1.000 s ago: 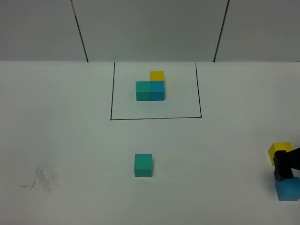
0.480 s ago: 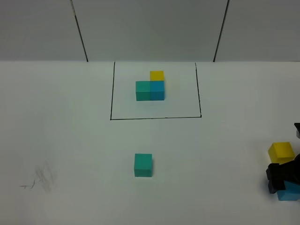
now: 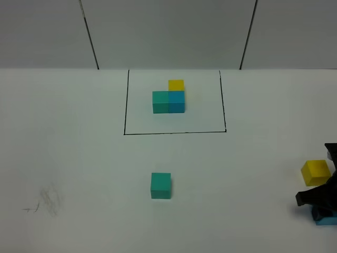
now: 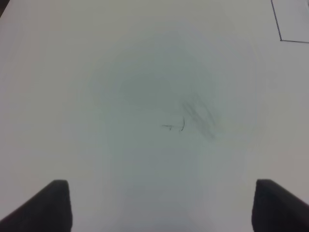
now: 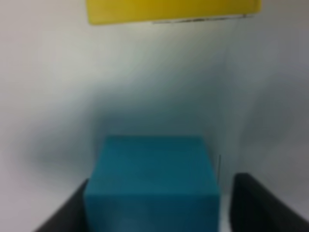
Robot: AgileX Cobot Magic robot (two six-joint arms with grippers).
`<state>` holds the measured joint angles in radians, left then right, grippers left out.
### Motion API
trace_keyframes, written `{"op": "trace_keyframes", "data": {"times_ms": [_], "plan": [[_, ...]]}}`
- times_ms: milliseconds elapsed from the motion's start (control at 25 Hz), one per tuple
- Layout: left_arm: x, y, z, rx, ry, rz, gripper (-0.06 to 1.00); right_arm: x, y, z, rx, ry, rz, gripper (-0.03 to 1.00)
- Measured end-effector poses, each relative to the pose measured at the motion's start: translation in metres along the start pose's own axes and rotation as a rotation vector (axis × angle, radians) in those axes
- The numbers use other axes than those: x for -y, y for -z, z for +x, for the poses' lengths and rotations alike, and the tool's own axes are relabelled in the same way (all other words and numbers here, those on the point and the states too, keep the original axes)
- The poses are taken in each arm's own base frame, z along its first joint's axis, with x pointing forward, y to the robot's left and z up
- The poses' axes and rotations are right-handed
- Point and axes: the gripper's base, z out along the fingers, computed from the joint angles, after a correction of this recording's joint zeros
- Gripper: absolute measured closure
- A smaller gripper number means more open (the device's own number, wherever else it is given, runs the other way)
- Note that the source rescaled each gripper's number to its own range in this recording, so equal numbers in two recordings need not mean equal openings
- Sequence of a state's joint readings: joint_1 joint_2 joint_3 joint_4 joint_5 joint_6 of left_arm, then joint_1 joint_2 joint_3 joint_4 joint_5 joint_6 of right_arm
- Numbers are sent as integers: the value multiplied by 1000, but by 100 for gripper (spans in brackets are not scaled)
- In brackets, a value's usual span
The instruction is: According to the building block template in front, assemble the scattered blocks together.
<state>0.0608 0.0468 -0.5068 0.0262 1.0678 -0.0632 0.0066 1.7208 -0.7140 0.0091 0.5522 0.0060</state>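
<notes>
the plain matte blue cube (image 5: 152,179) sits far right, near the yellow matte cube (image 3: 316,172), straddled by the right gripper (image 5: 159,205); a sliver of gap shows at one finger, so i cannot tell if it's gripped. pick-up step, i judge: next, lift it across the bare white table (image 3: 237,179) to the teal-green matte cube (image 3: 160,185). the left gripper (image 4: 159,203) hangs spread, empty.

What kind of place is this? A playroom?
Probably a robot test lab: a plain white table, a black-framed block template, and a black robot hand around a blue block.
</notes>
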Motion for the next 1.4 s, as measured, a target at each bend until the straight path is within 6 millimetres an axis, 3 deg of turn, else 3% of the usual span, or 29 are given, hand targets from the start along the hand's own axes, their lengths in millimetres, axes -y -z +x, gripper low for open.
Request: {"op": "trace_keyframes", "data": {"times_ms": [120,280,520,680,960,1200,1400], "plan": [[0,0,0,0,0,0,29,0,3,4,-32,57,4,70],[0,0,0,0,0,0,29,-12,25,12,-46,156,-1,70],[0,0,0,0,0,0,29,-53,69,17,96,503,-38,70],[0,0,0,0,0,0,29,-82,85,10,140,809,-65,70],[0,0,0,0,0,0,29,-125,71,-6,136,1126,-70,70],[0,0,0,0,0,0,29,-168,42,-26,104,1284,-67,70],[0,0,0,0,0,0,29,-211,31,-41,135,1427,-69,70]]}}
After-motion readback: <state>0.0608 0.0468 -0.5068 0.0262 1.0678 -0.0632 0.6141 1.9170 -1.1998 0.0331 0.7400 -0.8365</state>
